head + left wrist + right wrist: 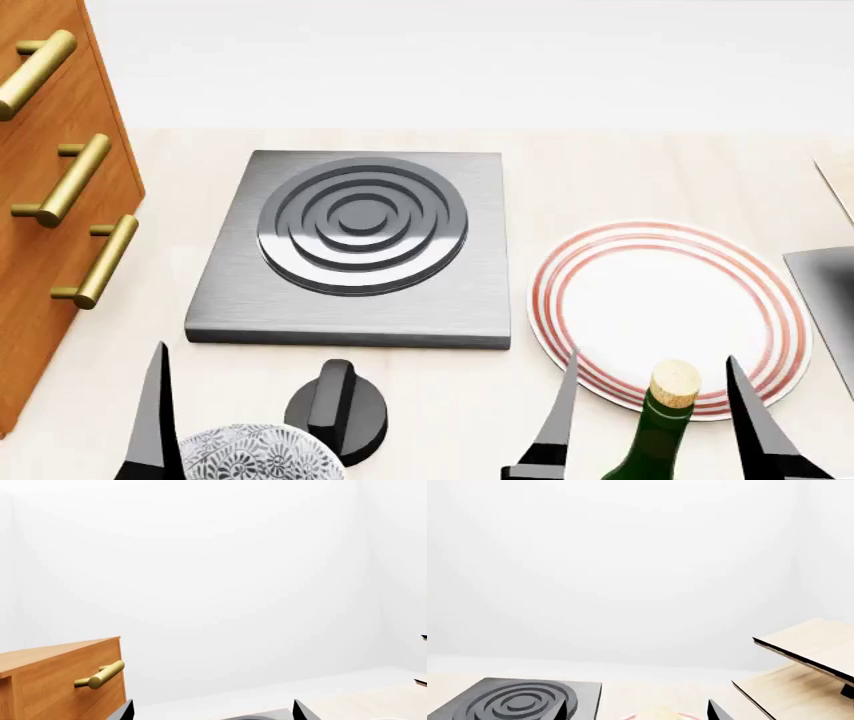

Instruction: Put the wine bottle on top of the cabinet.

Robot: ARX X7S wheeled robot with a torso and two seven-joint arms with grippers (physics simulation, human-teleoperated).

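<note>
Between the right gripper's (650,425) spread, dark fingers stands the wine bottle (657,432), upright, green glass with a tan cork, untouched, just before the red-ringed plate (587,300). Left gripper (247,420) gapes wide beside the cabinet (40,250), reddish-brown with brass handles.

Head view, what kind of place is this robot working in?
Probably a simulated kitchen counter: an electric hob with a control knob, a red-rimmed plate, a wine bottle, and a wooden cabinet alongside.
</note>
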